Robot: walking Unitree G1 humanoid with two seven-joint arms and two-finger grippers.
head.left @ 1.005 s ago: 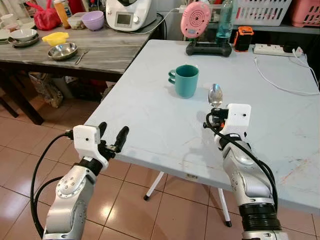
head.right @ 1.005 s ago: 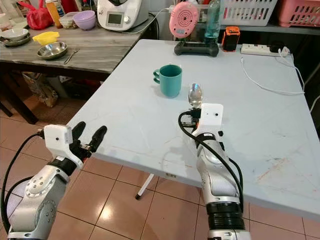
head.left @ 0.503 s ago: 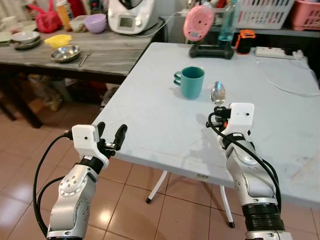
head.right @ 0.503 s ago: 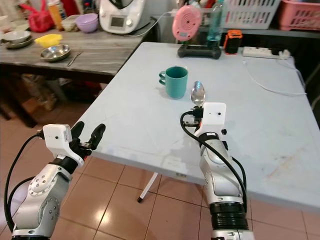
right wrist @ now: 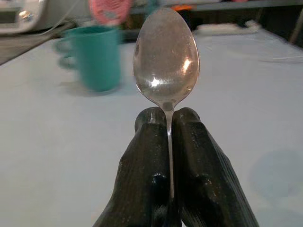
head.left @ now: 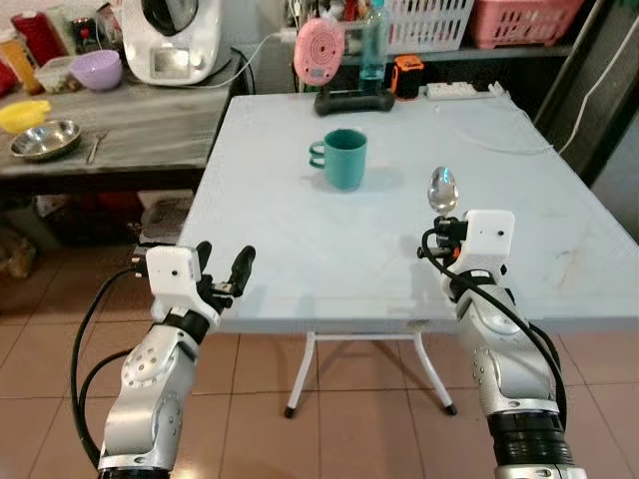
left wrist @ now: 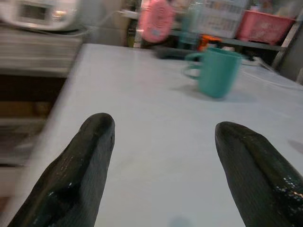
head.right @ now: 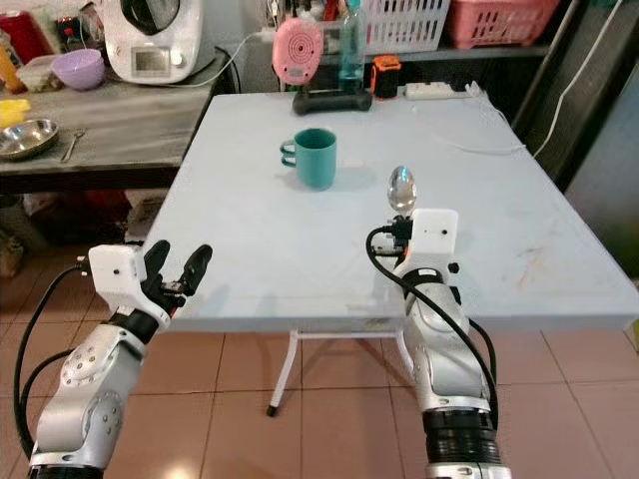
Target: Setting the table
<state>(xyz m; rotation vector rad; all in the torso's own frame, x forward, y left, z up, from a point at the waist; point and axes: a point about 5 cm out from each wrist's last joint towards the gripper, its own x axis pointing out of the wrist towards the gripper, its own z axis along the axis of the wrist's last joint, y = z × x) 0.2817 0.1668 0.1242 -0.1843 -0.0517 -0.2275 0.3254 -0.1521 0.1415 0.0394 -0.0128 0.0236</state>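
One spoon (head.left: pixel 441 189) pinched in right end effector (right wrist: pixel 166 124) above table (head.left: pixel 300 239) edge.

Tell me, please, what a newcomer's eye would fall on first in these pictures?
Most striking is the shiny metal spoon, pinched by its handle in the right claw and held bowl-up above the near part of the pale table. Next comes the teal mug, standing alone farther back on that table. The left claw waits open at the table's near edge, holding nothing.
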